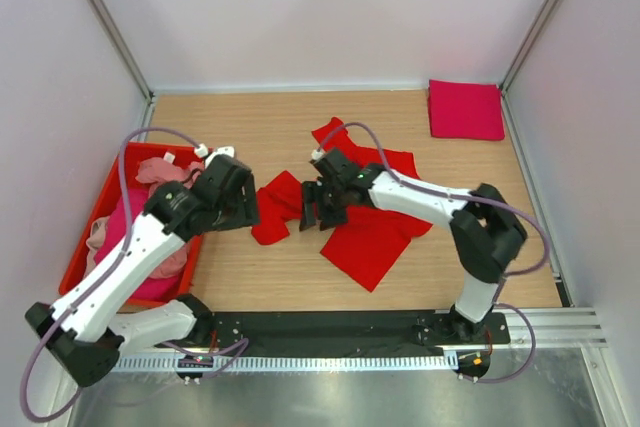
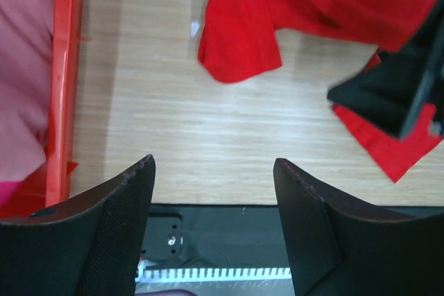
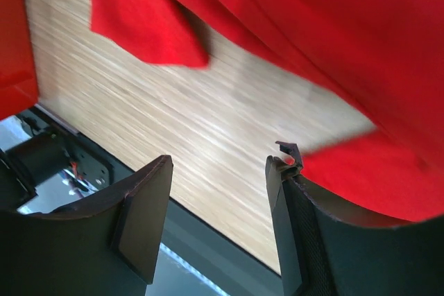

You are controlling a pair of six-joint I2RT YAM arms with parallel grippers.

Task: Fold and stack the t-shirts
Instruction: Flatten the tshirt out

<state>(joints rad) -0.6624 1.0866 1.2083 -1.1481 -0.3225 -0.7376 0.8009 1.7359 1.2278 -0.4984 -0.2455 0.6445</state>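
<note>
A bright red t-shirt (image 1: 372, 222) lies crumpled and partly spread in the middle of the table, one sleeve (image 2: 239, 43) reaching left. A folded magenta t-shirt (image 1: 465, 109) sits at the back right corner. Pale pink and magenta t-shirts (image 1: 150, 172) are heaped in the bin. My left gripper (image 1: 238, 215) hovers just left of the red sleeve, open and empty (image 2: 214, 192). My right gripper (image 1: 320, 207) hangs over the red shirt's left part, open (image 3: 218, 192), with nothing between its fingers; red cloth (image 3: 312, 32) lies beside its right finger.
A rigid red plastic bin (image 1: 85, 247) stands at the left edge, its rim (image 2: 62, 81) close to my left gripper. The black base rail (image 1: 330, 327) runs along the near edge. White walls enclose the table on three sides.
</note>
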